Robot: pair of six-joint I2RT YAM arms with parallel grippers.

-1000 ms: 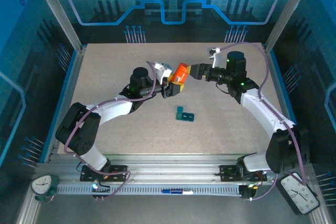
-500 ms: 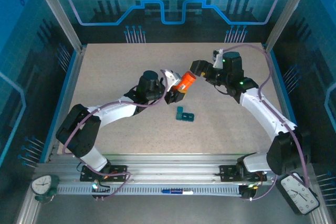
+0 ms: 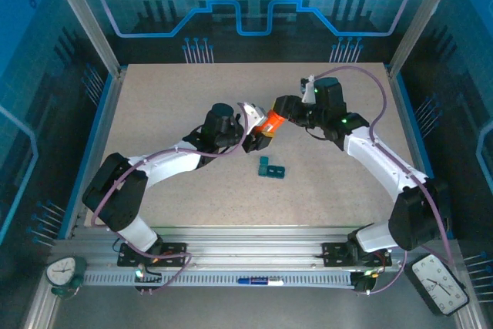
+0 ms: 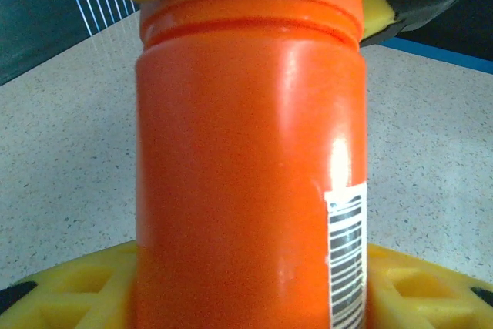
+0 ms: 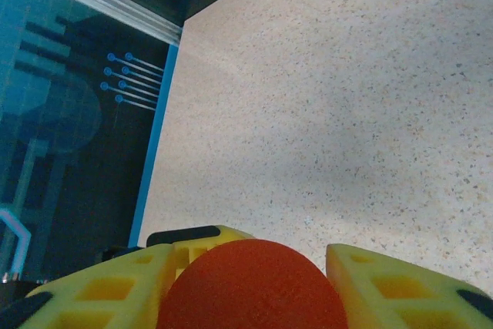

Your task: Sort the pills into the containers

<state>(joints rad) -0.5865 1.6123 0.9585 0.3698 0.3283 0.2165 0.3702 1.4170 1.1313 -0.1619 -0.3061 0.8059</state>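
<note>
The orange bottle (image 3: pixel 267 123) hangs tilted above the table's middle, held between both arms. My left gripper (image 3: pixel 256 136) is shut on its lower body; in the left wrist view the bottle (image 4: pixel 246 159) with its barcode label stands between my yellow fingers (image 4: pixel 69 290). My right gripper (image 3: pixel 279 112) is on the bottle's top end, and the rounded orange cap (image 5: pixel 253 287) sits between its yellow fingers (image 5: pixel 115 290). The dark-teal pill box (image 3: pixel 270 167) lies on the table just in front of the bottle, with no gripper on it. No loose pills are visible.
The speckled table (image 3: pixel 162 105) has open room on the left and at the back. Metal frame posts and blue walls (image 5: pixel 69 113) ring it. Two clocks (image 3: pixel 62 271) (image 3: pixel 441 283) sit at the near corners beyond the rail.
My right gripper drew back from the bottle, then came in again and closed around its cap. The left gripper moved slightly down and turned the bottle.
</note>
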